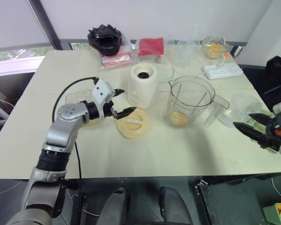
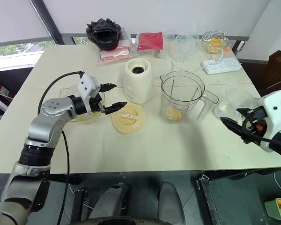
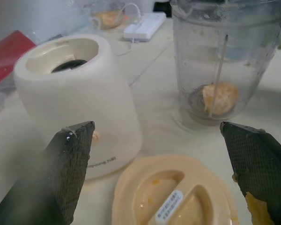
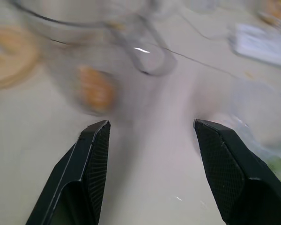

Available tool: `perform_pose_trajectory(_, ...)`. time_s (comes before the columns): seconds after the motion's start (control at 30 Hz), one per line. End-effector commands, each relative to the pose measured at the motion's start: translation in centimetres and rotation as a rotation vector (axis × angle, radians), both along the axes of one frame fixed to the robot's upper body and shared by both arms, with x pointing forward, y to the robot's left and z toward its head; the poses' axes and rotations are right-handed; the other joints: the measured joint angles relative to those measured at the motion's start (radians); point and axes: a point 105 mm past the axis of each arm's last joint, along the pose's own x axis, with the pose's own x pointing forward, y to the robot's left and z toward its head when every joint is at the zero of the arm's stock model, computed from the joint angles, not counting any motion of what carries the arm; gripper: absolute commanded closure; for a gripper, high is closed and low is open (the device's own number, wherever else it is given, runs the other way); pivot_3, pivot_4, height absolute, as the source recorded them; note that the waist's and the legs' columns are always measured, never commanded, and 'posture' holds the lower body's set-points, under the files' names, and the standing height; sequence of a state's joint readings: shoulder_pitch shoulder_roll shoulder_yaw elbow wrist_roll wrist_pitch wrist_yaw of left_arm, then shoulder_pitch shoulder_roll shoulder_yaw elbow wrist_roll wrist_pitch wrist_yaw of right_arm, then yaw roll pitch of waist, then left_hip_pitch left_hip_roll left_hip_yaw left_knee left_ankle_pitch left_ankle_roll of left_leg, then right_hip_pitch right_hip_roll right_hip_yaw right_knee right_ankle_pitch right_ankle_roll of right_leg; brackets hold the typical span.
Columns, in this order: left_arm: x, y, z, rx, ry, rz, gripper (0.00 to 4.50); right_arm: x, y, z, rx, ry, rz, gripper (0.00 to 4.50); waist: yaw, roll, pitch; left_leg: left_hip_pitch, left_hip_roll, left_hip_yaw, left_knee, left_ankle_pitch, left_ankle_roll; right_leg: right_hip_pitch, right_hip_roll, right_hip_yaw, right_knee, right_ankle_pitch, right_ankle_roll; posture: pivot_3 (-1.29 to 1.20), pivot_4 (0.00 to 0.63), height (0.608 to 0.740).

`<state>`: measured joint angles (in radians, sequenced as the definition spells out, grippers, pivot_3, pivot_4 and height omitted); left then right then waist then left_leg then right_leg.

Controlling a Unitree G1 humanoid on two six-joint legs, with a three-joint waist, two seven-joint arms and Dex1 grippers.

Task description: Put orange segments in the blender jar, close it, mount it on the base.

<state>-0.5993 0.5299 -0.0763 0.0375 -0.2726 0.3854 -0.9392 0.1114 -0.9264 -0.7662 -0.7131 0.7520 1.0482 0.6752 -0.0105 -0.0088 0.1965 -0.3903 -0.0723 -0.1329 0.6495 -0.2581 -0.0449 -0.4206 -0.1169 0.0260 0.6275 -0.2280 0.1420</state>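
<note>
Clear blender jar [image 1: 191,101] between both grippers

The 2 head views look forward and down from above the near edge of the counter [image 1: 187,154], taking in the whole top from some way off, and both share the base [image 1: 143,86], the blender jar [image 1: 191,101] and the flat cream lid [image 1: 132,123]. The left wrist view sits low and close over that lid, facing the base and jar between its gripper's fingers [image 3: 68,164]. The right wrist view looks low across the counter toward the jar [image 4: 103,70], which it shares with the other 3.
</note>
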Motion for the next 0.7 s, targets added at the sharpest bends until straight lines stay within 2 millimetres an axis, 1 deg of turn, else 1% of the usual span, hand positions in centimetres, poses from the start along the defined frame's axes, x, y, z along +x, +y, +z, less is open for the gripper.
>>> perform_pose_trajectory(0.03,-0.1,0.3,0.5,0.074,-0.003,-0.082,0.00,0.0,1.8,1.0,-0.013,-0.068,0.064,1.56,0.000,0.000,0.000,0.000,0.000,0.000,0.000,0.000,0.000,0.000,0.000,0.000,0.000,0.000,0.000,0.00,0.150,0.740)
perform_pose_trajectory(0.1,0.0,1.0,0.7,0.096,0.016,-0.122,0.00,-0.2,3.3,0.8,-0.019,-0.071,0.117,1.56,-0.001,0.000,0.000,0.000,0.000,0.000,0.000,0.000,0.000,0.000,0.000,0.000,0.000,0.000,0.000,0.00,0.150,0.740)
perform_pose_trajectory(0.17,0.6,1.3,0.2,0.177,0.018,-0.169,0.00,-0.5,4.6,0.4,-0.019,-0.063,0.166,1.56,0.000,0.000,0.000,0.000,0.000,0.000,0.000,0.000,0.000,-0.001,0.000,0.000,0.000,0.000,0.000,0.00,0.150,0.740)
perform_pose_trajectory(0.23,1.3,1.6,-0.3,0.248,0.016,-0.204,0.00,-0.8,5.4,0.0,-0.021,-0.058,0.197,1.56,0.002,0.000,0.000,0.000,0.000,0.000,0.000,0.000,0.000,0.000,0.000,0.000,0.000,0.000,0.000,0.00,0.150,0.740)
perform_pose_trajectory(0.3,2.1,2.1,-0.2,0.267,0.022,-0.213,0.00,-1.0,6.4,0.0,-0.017,-0.070,0.223,1.56,0.002,-0.001,0.000,-0.001,0.000,0.000,0.000,0.000,0.000,0.000,0.000,0.000,-0.001,0.000,0.000,0.00,0.150,0.740)
perform_pose_trajectory(0.37,3.0,2.3,-0.4,0.313,0.022,-0.232,0.54,-1.1,7.0,0.2,-0.004,-0.084,0.231,1.50,0.002,-0.001,0.001,-0.001,0.000,0.000,0.000,0.000,0.000,0.000,0.000,0.000,-0.002,0.000,0.000,0.00,0.150,0.740)
perform_pose_trajectory(0.4,3.2,2.1,-0.6,0.337,0.029,-0.253,0.79,-1.3,7.1,0.2,0.001,-0.085,0.233,1.50,0.003,-0.002,0.001,-0.001,0.000,-0.001,0.000,0.000,0.000,0.000,0.000,0.000,-0.002,0.000,0.000,0.00,0.150,0.740)
perform_pose_trajectory(0.53,4.0,2.0,-1.7,0.409,0.046,-0.285,2.71,-1.7,7.7,-0.1,0.004,-0.087,0.227,1.50,0.003,-0.003,0.001,-0.002,0.000,-0.001,0.000,0.000,0.001,0.000,0.000,-0.001,-0.002,0.000,0.000,0.00,0.150,0.740)
perform_pose_trajectory(0.7,4.4,0.5,-3.1,0.447,0.092,-0.322,2.71,-2.1,7.8,-0.5,0.012,-0.099,0.181,1.50,0.002,-0.006,0.001,-0.002,0.000,-0.001,0.000,-0.001,0.001,0.000,0.000,-0.001,-0.002,0.000,0.000,0.00,0.150,0.740)
